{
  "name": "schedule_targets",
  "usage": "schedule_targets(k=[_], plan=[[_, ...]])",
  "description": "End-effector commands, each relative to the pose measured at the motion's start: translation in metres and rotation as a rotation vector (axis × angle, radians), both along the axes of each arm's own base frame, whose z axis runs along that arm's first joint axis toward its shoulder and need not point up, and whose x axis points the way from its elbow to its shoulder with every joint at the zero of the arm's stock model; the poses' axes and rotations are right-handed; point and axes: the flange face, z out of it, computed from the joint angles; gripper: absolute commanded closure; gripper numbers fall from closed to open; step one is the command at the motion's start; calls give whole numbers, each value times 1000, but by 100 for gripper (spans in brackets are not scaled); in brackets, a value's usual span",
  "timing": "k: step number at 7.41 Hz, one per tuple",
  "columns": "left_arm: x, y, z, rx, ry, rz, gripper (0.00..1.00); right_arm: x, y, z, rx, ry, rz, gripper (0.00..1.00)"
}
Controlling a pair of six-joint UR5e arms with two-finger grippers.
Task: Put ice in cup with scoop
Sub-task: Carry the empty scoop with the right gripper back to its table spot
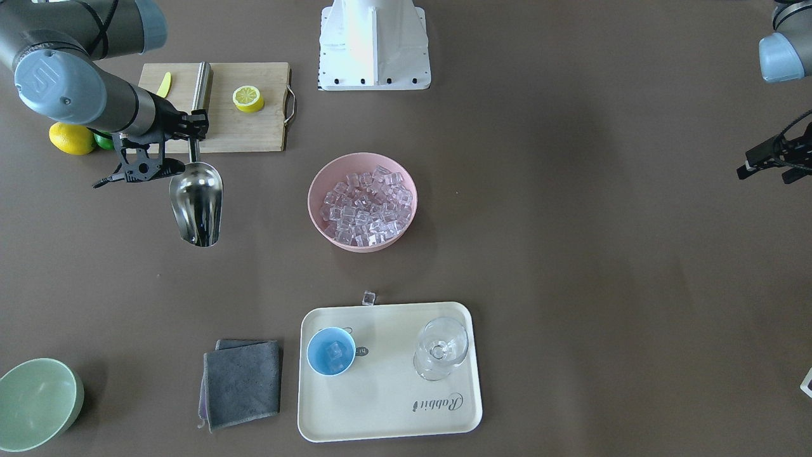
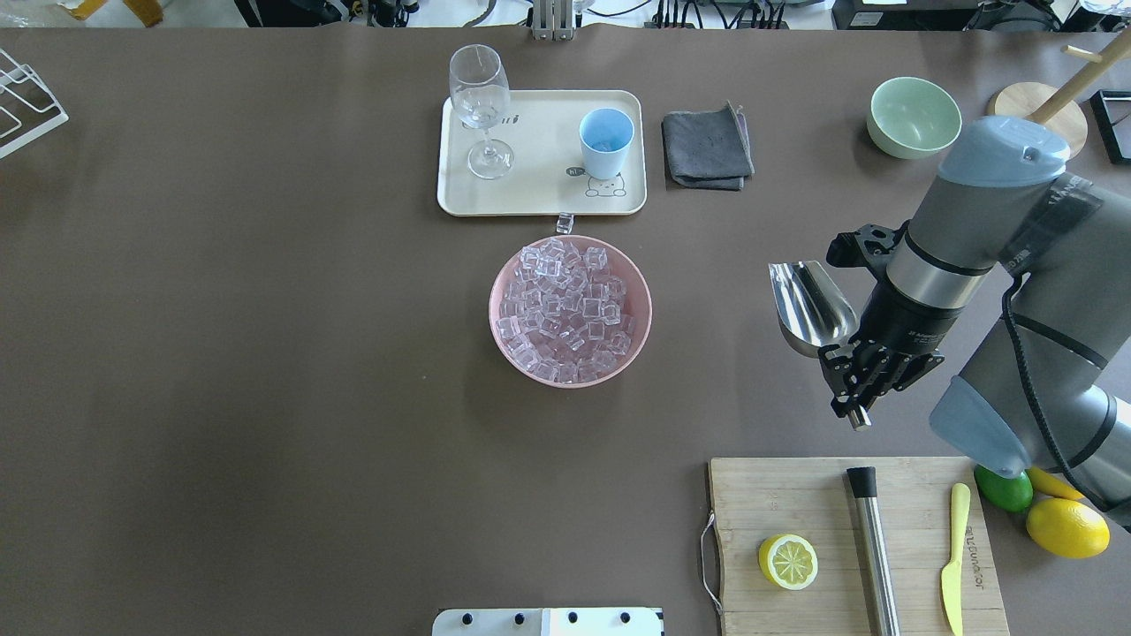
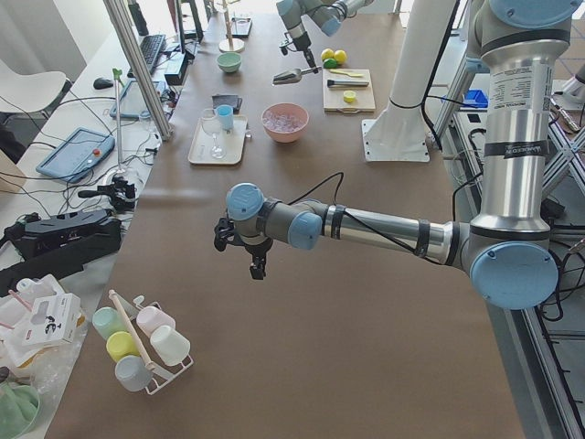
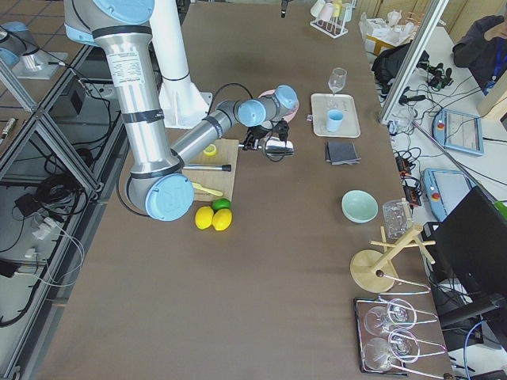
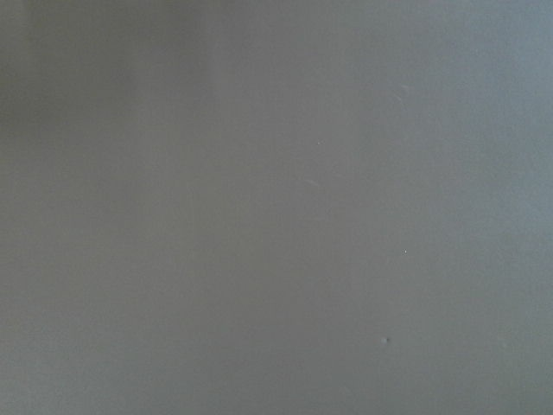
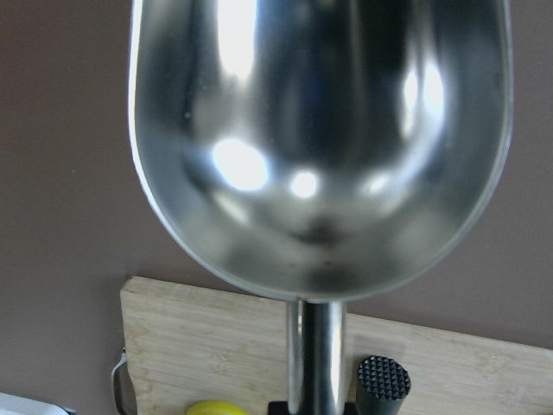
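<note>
Steel scoop, empty, handle pinched by right gripper, well beside pink bowl of ice; left gripper jaws perhaps spread, cannot tell.

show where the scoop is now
Overhead view, right side: the scoop is held in the right gripper, right of the pink ice bowl, beyond the cutting board.

Right arm, left arm: silver tubes, pale blue joint caps, black cables. Right gripper, left gripper: black.
</note>
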Motion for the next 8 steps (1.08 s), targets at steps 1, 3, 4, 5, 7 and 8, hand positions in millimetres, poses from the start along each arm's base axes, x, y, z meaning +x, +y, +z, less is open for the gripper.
schedule_targets(k=[1, 3, 4, 5, 7, 8], plan=[[-1, 0, -1, 1, 0, -2, 1, -6, -3, 19, 63, 81, 86, 100], [-5, 0, 4, -7, -5, -10, 1, -12, -13, 27, 66, 111, 173, 100], [-14, -2, 15, -27, -8, -28, 1, -21, -22, 41, 66, 120, 185, 100], [-24, -2, 24, -44, -11, -46, 1, -24, -22, 45, 42, 118, 211, 100], [-35, -1, 34, -57, -17, -65, 1, -37, -16, 47, 15, 127, 207, 100], [-44, -2, 38, -67, -17, -83, 1, -39, -15, 47, 16, 127, 202, 100]])
